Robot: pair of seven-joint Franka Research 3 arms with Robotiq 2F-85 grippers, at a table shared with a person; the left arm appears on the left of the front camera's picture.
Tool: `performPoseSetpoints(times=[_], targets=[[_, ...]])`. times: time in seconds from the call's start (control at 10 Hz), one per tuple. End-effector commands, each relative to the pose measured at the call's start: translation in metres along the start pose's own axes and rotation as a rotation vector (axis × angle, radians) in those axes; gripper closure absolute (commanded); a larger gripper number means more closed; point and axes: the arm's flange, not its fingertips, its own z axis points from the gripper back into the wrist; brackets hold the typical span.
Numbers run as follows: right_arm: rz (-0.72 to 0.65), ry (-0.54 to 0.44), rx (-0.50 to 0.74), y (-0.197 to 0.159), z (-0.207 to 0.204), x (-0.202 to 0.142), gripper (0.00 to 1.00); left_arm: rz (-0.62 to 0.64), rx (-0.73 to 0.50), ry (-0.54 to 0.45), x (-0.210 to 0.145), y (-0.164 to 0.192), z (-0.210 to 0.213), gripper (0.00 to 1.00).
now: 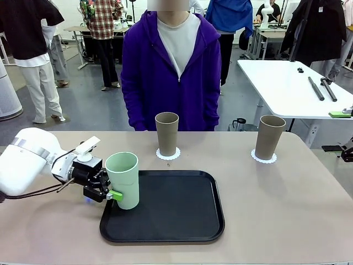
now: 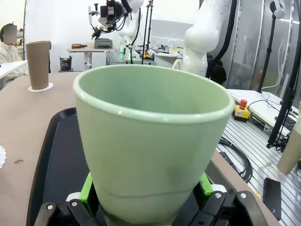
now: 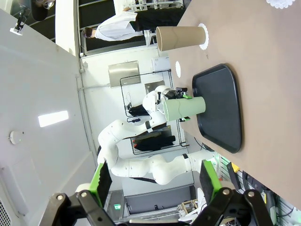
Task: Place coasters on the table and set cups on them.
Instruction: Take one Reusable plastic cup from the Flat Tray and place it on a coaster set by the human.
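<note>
My left gripper is shut on the pale green cup near its base, at the left edge of the black tray. In the left wrist view the green cup sits between the green pads. Two brown cups stand upright on white lacy coasters on the beige table. My right gripper hangs open and holds nothing, looking across the table at a brown cup and the green cup.
A person in a purple hoodie stands at the far edge, hands out of sight. A small white disc lies past the tray's far end. A white table with black rods stands at back right.
</note>
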Motion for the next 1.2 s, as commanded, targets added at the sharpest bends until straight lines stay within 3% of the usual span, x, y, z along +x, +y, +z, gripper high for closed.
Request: performPoseSetpoints(times=[0.0,0.1,0.2,0.3,0.4,0.5,0.6,0.8,1.1], targets=[[0.003,0.006,0.006,0.001,0.001,0.001,0.00,-0.007,0.025,-0.009,0.007,0.005,-0.005,0.00],[0.003,0.006,0.006,0.001,0.001,0.001,0.00,-0.012,0.007,-0.014,0.009,0.004,-0.004,0.59],[0.003,0.006,0.006,0.001,0.001,0.001,0.00,-0.021,0.010,-0.019,0.010,0.004,-0.003,0.59],[0.003,0.006,0.006,0.001,0.001,0.001,0.00,-0.017,0.012,-0.020,0.011,0.003,-0.001,1.00],[0.003,0.006,0.006,0.001,0.001,0.001,0.00,-0.021,0.016,-0.020,0.012,0.003,-0.001,0.65],[0.003,0.006,0.006,0.001,0.001,0.001,0.00,-0.022,0.027,-0.018,0.014,0.002,-0.001,1.00],[0.003,0.006,0.006,0.001,0.001,0.001,0.00,-0.020,0.045,-0.021,0.024,-0.002,0.003,0.83],[0.003,0.006,0.006,0.001,0.001,0.001,0.00,-0.070,0.173,-0.021,0.093,-0.013,0.028,0.83],[0.003,0.006,0.006,0.001,0.001,0.001,0.00,-0.041,0.240,-0.006,0.181,-0.019,0.060,0.83]])
